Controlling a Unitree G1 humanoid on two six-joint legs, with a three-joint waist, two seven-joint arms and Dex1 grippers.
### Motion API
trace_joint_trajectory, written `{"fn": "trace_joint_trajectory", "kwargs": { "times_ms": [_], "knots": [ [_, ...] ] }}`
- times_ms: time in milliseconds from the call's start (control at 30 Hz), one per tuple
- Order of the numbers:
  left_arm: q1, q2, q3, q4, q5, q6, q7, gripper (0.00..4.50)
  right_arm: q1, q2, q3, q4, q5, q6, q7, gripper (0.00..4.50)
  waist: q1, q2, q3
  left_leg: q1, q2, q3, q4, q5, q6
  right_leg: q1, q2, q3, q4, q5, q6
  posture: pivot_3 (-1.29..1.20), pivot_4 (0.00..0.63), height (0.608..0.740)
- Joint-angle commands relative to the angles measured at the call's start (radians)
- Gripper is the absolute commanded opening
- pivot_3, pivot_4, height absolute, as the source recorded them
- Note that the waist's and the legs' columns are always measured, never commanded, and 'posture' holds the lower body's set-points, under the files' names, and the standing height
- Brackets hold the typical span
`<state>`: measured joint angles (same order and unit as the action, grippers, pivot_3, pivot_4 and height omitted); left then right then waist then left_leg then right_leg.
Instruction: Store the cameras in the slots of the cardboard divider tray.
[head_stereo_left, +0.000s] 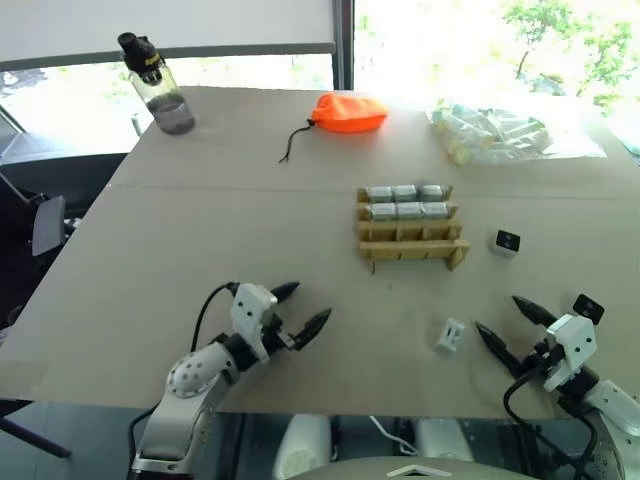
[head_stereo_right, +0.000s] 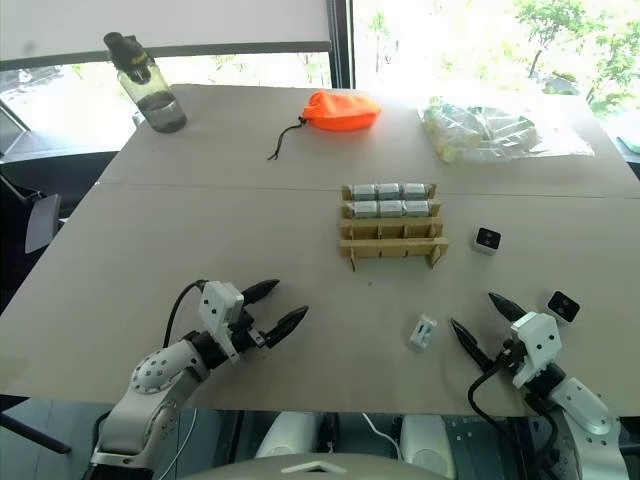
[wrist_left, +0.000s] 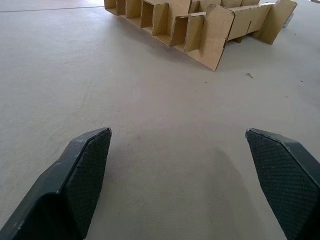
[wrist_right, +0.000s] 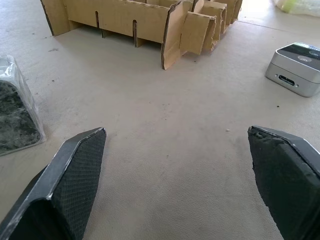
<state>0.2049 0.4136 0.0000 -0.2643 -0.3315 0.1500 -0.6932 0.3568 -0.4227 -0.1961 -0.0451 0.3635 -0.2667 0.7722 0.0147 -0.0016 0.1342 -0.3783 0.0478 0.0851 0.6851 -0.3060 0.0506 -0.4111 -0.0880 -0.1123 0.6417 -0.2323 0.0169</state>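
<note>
The cardboard divider tray (head_stereo_left: 412, 250) stands at mid-table. Its two back rows hold silver-white cameras (head_stereo_left: 405, 194), three in each, and the two front rows are bare. One loose camera (head_stereo_left: 506, 242) lies to the right of the tray and another (head_stereo_left: 588, 307) sits beside my right wrist. A small plastic-wrapped white piece (head_stereo_left: 449, 336) lies in front of the tray. My left gripper (head_stereo_left: 305, 306) rests open and holds nothing at the near left, pointing toward the tray. My right gripper (head_stereo_left: 499, 315) is open too, between the wrapped piece and the nearer camera (wrist_right: 296, 67).
At the far side stand a clear water bottle (head_stereo_left: 160, 85), an orange pouch (head_stereo_left: 348, 112) with a black cord, and a clear plastic bag (head_stereo_left: 500, 132) of packed items. The table's near edge runs just behind both grippers.
</note>
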Motion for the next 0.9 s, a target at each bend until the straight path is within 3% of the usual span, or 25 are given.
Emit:
{"fn": "trace_joint_trajectory", "kwargs": {
  "times_ms": [33, 900],
  "knots": [
    [0.028, 0.008, -0.005, 0.005, 0.023, -0.008, 0.007, 4.47, 0.005, -0.016, -0.025, -0.015, 0.014, -0.003, 0.006, 4.5, 0.0, 0.0, 0.0, 0.0, 0.0, 0.0, 0.0, 0.0, 0.0, 0.0, 0.0, 0.0, 0.0, 0.0, 0.0, 0.0, 0.15, 0.726],
    [0.032, 0.03, 0.016, -0.022, -0.027, -0.011, -0.019, 4.47, 0.005, -0.069, -0.034, -0.039, 0.035, 0.025, 0.056, 4.5, -0.001, 0.001, 0.001, 0.0, 0.0, 0.001, 0.0, 0.0, 0.0, -0.001, 0.001, 0.0, 0.0, 0.0, 0.0, 0.0, 0.15, 0.726]
  ]
}}
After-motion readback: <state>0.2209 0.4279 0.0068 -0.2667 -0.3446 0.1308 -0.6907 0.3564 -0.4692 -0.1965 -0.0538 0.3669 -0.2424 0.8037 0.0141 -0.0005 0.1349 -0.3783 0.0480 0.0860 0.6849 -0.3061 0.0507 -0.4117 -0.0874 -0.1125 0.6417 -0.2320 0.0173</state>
